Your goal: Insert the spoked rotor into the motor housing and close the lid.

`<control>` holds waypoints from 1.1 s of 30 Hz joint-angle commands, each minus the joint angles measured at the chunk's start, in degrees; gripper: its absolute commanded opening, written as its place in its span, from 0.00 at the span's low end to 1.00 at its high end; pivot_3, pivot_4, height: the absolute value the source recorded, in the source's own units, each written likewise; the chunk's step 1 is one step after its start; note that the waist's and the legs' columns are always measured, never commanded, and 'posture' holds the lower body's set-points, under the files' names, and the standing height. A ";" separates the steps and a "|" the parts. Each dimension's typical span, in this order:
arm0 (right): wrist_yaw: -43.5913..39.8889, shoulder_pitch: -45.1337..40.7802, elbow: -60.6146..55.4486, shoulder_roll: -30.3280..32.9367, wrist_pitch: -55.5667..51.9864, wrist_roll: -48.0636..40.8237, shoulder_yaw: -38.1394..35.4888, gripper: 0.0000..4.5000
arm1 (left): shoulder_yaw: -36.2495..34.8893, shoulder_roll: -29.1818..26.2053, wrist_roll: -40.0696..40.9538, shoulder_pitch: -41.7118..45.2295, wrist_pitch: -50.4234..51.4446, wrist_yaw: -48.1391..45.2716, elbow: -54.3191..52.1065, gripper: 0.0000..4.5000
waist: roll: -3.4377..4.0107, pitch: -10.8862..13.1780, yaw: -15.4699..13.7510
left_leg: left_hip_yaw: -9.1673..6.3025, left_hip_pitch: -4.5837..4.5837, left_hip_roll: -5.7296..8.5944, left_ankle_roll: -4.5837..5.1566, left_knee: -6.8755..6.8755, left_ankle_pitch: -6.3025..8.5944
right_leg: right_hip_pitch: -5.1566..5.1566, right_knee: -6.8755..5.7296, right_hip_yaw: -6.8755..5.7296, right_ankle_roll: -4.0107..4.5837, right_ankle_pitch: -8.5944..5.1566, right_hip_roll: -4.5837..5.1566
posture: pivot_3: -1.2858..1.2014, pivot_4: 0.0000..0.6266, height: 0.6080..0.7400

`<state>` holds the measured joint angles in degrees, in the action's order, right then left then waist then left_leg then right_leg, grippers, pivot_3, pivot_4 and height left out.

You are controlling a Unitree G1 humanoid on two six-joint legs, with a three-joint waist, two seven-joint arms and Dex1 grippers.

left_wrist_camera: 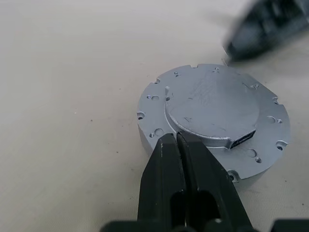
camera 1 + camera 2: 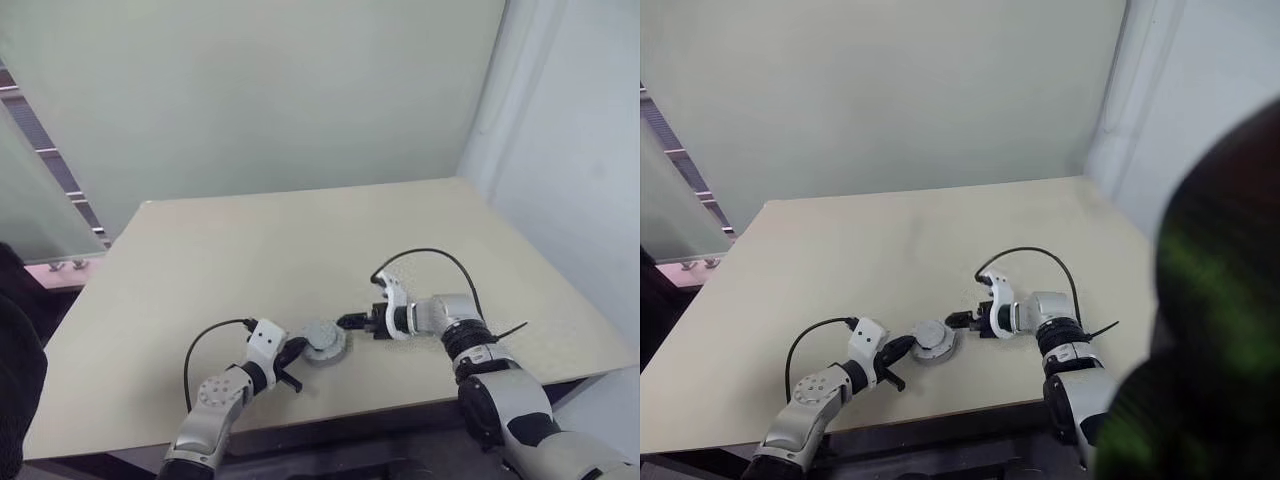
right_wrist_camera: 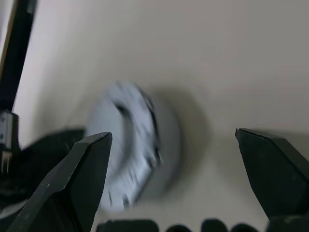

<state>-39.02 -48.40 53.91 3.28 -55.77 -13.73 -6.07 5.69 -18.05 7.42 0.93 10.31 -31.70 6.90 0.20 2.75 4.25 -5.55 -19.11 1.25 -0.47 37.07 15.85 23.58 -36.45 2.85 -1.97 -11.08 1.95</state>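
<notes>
1. A round silver-grey motor housing [image 1: 215, 116] sat on the beige table [image 1: 72, 72], its flat raised cover on top.
2. Small screw holes ringed its outer flange, and a small dark rectangular port showed at its edge at about four o'clock.
3. The left gripper [image 1: 176, 142] had its two black fingers [image 1: 161, 164] pressed together, their tips at the housing's seven o'clock rim.
4. A blurred dark object [image 1: 263, 29] hovered just beyond the housing at one o'clock.

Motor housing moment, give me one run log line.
motor housing: lid on, on table | left gripper: shut, tips at housing edge | right gripper: open, empty, beside housing
</notes>
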 commanded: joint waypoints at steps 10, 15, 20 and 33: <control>1.75 0.23 0.87 -3.16 -7.15 -6.07 -5.69 0.99 | 0.94 -0.10 -1.06 0.81 0.42 -0.26 1.41 0.00 | 0.00 0.00 0.06 | 0.00 0.01 -0.01 0.00 0.00 0.00 | -0.03 0.05 -0.02 -0.02 0.01 -0.01 | 0.52 0.00 1.00; 2.71 1.02 0.13 -5.44 -7.78 -7.49 -6.55 0.99 | 0.88 -0.13 -1.03 0.69 0.32 -0.22 1.28 0.00 | -0.01 0.00 0.08 | -0.01 0.01 -0.02 0.00 0.00 0.00 | -0.03 0.05 -0.03 -0.03 0.01 -0.02 | 0.52 0.00 1.00; 4.22 1.29 0.08 -6.61 -7.82 -8.93 -8.28 0.99 | 0.78 -0.20 -1.00 0.36 0.16 -0.12 0.96 0.00 | -0.01 0.00 0.14 | 0.00 0.01 -0.04 0.00 0.00 0.00 | -0.02 0.05 -0.03 -0.03 0.01 -0.03 | 0.52 0.00 1.00; 7.53 1.08 1.43 -5.93 -11.19 -10.43 -11.75 0.33 | 0.80 -0.19 -0.94 0.77 -0.11 -0.06 1.39 0.00 | 0.03 -0.01 0.66 | -0.02 -0.07 -0.10 0.01 -0.12 0.00 | -0.06 0.40 -0.07 -0.04 0.03 -0.08 | 0.52 0.00 1.00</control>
<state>-32.12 -46.47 55.55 -1.25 -66.56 -23.32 -18.42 4.75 -18.83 7.16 1.00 10.04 -30.95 7.94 0.23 2.74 4.91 -5.57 -19.18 1.15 -0.46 36.94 15.85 23.52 -35.98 2.78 -2.01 -11.06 1.88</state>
